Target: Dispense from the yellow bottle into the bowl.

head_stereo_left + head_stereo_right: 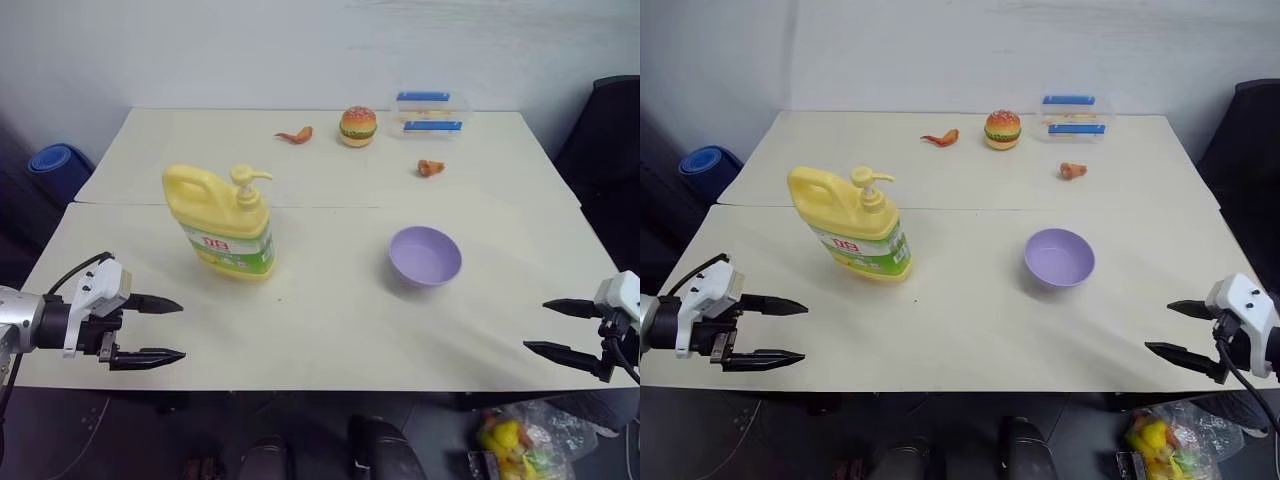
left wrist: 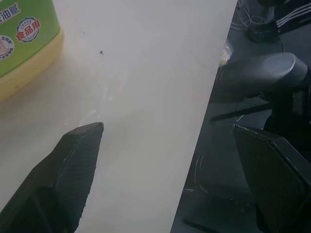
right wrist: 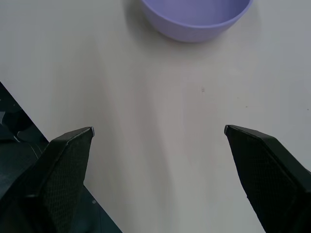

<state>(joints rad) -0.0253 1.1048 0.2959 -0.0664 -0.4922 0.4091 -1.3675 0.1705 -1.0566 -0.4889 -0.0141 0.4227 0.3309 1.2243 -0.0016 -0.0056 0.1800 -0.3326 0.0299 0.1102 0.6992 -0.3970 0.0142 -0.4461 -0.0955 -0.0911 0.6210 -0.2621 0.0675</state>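
The yellow bottle (image 1: 222,222) with its pump top and green label stands upright left of the table's centre; its lower corner (image 2: 22,46) shows in the left wrist view. The lavender bowl (image 1: 425,256) sits to its right, empty, and appears again (image 3: 197,17) ahead of the right fingers. My left gripper (image 1: 170,330) hovers open over the table's near left edge, below and left of the bottle. At the near right edge my right gripper (image 1: 548,326) is open too, right of the bowl. Neither touches anything.
At the back of the table (image 1: 320,330) lie a toy burger (image 1: 358,126), a clear box with blue clips (image 1: 430,113) and two small orange food pieces (image 1: 296,135) (image 1: 430,168). A seam runs across the table behind the bottle. A blue roll (image 1: 60,165) lies on the floor at left.
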